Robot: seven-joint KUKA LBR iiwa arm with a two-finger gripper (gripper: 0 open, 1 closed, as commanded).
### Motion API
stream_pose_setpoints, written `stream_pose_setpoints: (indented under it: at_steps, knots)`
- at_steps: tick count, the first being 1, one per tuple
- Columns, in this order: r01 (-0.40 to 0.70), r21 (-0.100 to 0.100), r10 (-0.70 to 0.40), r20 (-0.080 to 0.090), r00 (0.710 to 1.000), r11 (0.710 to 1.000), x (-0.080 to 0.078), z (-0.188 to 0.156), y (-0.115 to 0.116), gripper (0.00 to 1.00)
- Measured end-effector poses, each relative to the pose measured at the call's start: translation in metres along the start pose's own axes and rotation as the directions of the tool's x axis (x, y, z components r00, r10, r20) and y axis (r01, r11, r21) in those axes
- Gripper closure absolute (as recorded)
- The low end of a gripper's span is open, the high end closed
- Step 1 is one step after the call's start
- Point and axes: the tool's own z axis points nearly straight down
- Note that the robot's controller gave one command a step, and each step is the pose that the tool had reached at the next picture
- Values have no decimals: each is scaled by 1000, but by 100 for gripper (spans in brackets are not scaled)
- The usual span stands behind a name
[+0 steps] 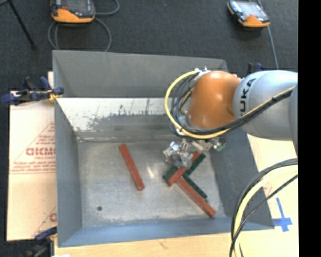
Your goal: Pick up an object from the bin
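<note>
- The grey metal bin point(67, 165) has a bare, scuffed bottom, and its near rim runs along the lower edge of the camera view.
- Three flat sticks lie in it.
- A lone reddish-brown stick point(131, 166) sits left of centre.
- At the right, two red-and-green sticks lie crossed and touching: the longer stick point(198, 196) nearer, the shorter stick point(173, 175) behind.
- The gripper point(178, 153) hangs low over the shorter stick; whether it is released or clenched cannot be told.
- Beyond the bin, on the dark floor point(150, 25), lie two orange-and-black devices with cables: the left device point(72, 10) and the right device point(248, 12).
</note>
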Motion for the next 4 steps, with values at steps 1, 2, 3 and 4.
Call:
stream_pose_setpoints:
  at_steps: [1, 2, 3, 4]
  knots:
    - [-2, -2, 2, 0, 1000, 1000, 0, 1, 1, 0]
    - [-4, -2, 4, 1, 1000, 1000, -1, 0, 1, 100]
    - [-5, -3, 5, 1, 1000, 1000, -1, 1, 1, 0]
    - [68, 1, -68, 0, 998, 998, 35, 7, -40, 0]
